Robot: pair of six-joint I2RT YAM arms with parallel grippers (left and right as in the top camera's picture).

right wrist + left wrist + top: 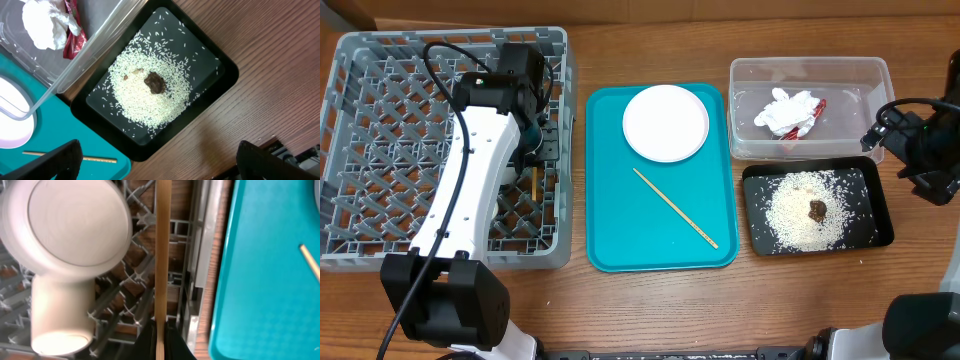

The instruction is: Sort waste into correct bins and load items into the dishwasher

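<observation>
My left gripper (162, 330) is shut on a wooden chopstick (162, 255) and holds it over the right side of the grey dishwasher rack (360, 120). Under it in the rack lie a pale round dish (75, 227) and a white cup (62, 325) on its side. On the teal tray (610, 230) rest the white plate (665, 122) and a second chopstick (675, 208). The clear tub (860, 75) holds tissue (788, 112) and a red wrapper (817, 108). Rice (150, 95) and a brown lump (155, 82) lie in the black tray (225, 75). My right gripper (160, 165) is open and holds nothing, over bare wood by that tray's corner.
The left arm (470, 190) stretches across the rack from the front edge. The teal tray sits between the rack and the two bins. Bare wooden table (270, 65) runs along the front and to the right of the black tray.
</observation>
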